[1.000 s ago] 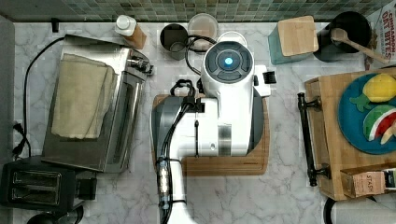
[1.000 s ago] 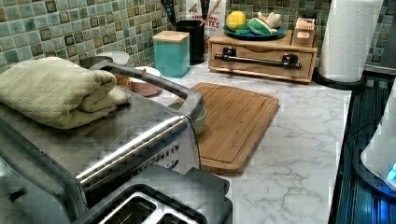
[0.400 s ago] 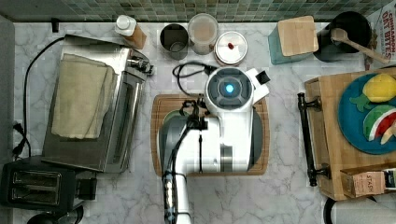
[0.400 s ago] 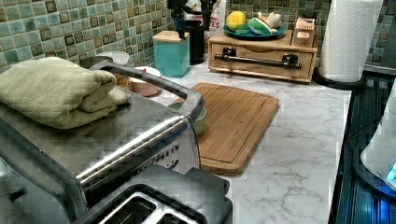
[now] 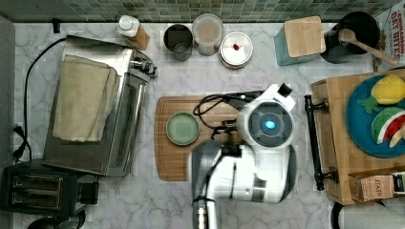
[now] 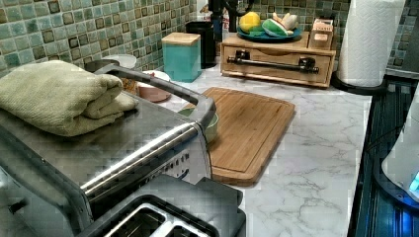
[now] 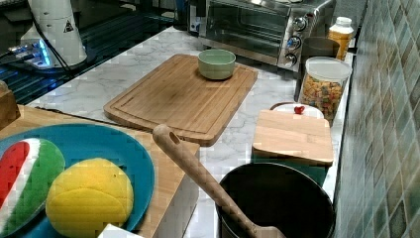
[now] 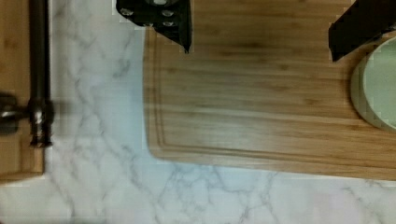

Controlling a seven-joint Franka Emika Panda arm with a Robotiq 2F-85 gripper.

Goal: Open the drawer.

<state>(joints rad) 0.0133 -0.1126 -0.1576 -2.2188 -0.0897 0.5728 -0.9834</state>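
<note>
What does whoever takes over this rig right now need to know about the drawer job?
Gripper: open, holding nothing, hovering above the cutting board near the edge facing the drawer.
Drawer: looks fully shut in the wooden box at the top view's right; its black bar handle faces the board, with a strip of bare marble counter between them.
Green bowl: on the board, on the side away from the drawer.
Done: nothing on the drawer yet; the handle is untouched.
Left: cross to the handle, close on the bar, pull toward the board.

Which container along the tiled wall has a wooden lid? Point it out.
The teal canister, squarish, capped with a flat wooden lid. The cereal jar and metal tin beside it have pale lids; the dark cup is open.
</note>
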